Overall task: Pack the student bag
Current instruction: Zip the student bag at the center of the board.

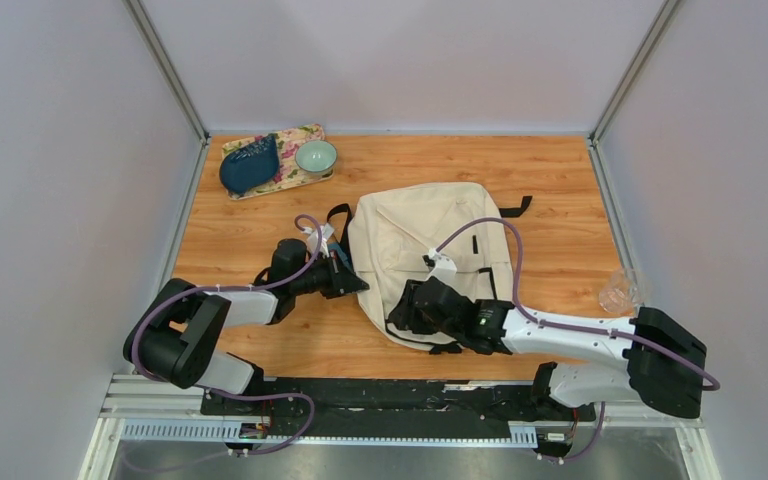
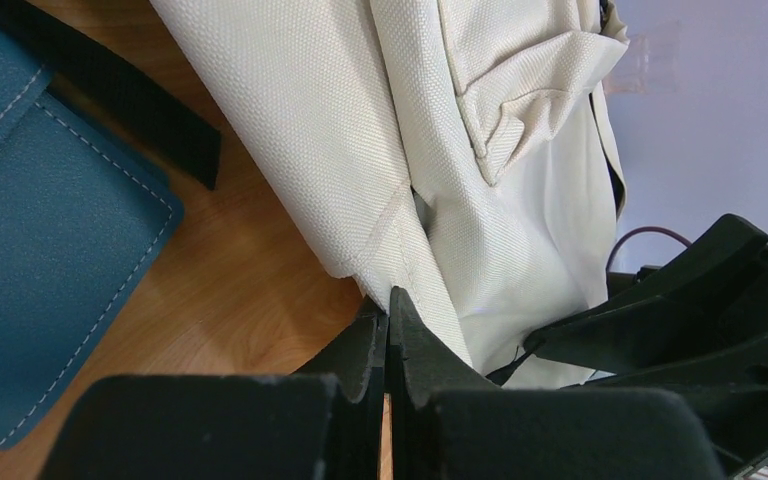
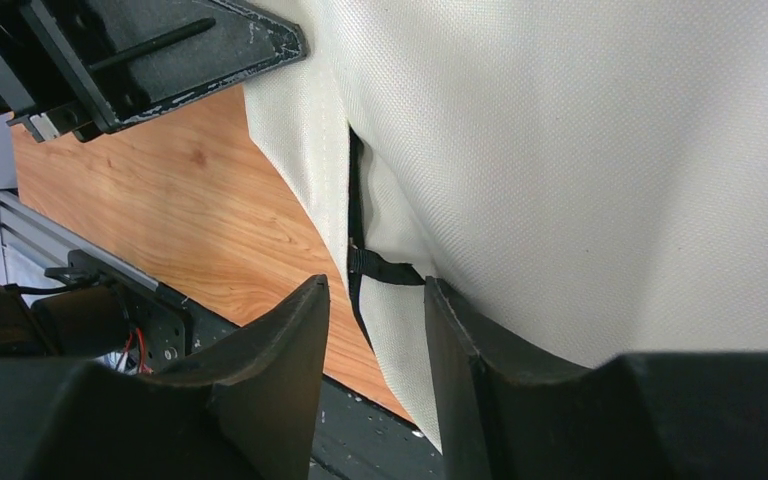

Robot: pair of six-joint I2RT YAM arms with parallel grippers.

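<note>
At near end of student bag (image 1: 430,250), both grippers work. Bag lies mid-table, long axis running far to near. Left gripper (image 2: 388,300) clenched, tips touching bag's near-left edge; fabric pinch unclear. Right gripper (image 3: 375,283) released, jaws parted astride bag's near seam, closer to opening.

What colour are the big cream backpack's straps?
Black fabric straps, clearest in the top external view.

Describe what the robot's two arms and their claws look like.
Both the left arm and right arm have white links with bulky black joints. A purple cable loops along each. The left claw and right claw are matte black, with two wedge-shaped fingers tapering to tips.
</note>
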